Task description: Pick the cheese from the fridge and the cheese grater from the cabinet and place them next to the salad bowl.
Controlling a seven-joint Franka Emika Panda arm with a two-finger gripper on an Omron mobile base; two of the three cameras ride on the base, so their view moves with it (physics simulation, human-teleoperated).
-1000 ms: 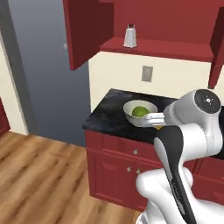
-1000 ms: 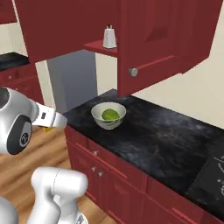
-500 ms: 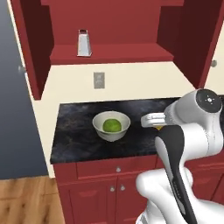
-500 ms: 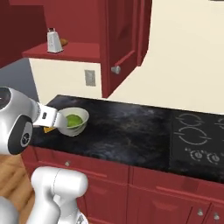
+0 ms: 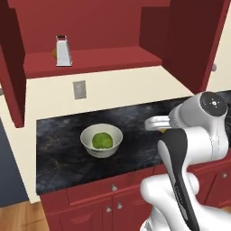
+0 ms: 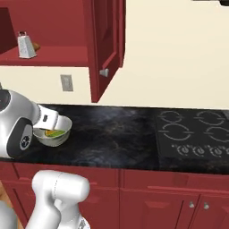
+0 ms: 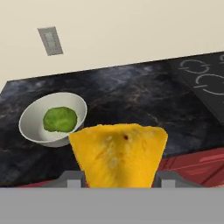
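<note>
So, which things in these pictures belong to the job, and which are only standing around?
Belong to the job:
- cheese, held in the end effector
- salad bowl on the counter
- cheese grater on the shelf of the open cabinet

Only standing around:
- wall outlet
- stovetop
- lower drawers
</note>
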